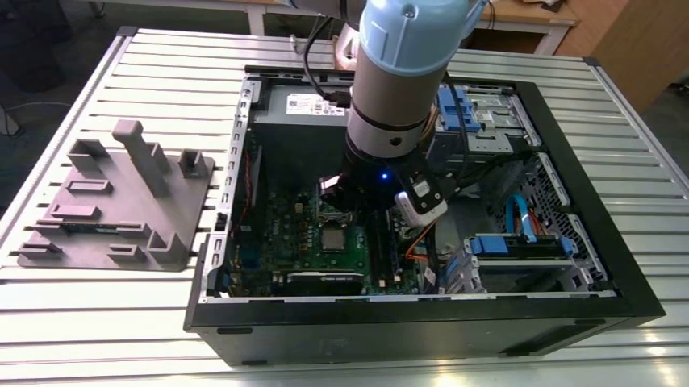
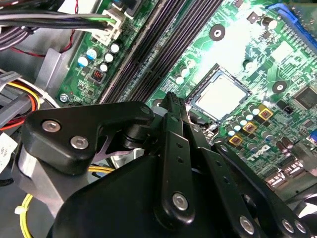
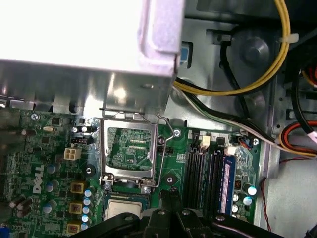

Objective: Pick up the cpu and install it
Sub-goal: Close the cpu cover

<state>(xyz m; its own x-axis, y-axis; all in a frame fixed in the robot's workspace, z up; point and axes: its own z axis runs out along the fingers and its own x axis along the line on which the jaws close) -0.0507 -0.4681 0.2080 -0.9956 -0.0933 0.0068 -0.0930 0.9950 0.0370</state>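
The cpu (image 3: 126,208), a small square chip with a pale silvery top, lies flat in its socket on the green motherboard (image 3: 44,163). It also shows in the second wrist view (image 2: 221,97) and in the exterior view (image 1: 336,239). The socket's metal frame (image 3: 130,148) stands hinged up and open beside the chip. My gripper (image 2: 171,97) hangs low inside the computer case, just beside the socket between the chip and the memory slots. Its black fingertips (image 3: 171,191) are pressed together with nothing between them. In the exterior view the gripper (image 1: 362,206) sits under the arm's wrist, above the board.
The black computer case (image 1: 431,310) lies open on a slatted metal table. A silver power supply (image 3: 74,34) and bundled cables (image 3: 237,89) crowd the socket's far side. Memory slots (image 2: 148,49) run alongside. A grey fixture tray (image 1: 119,201) lies at the exterior view's left.
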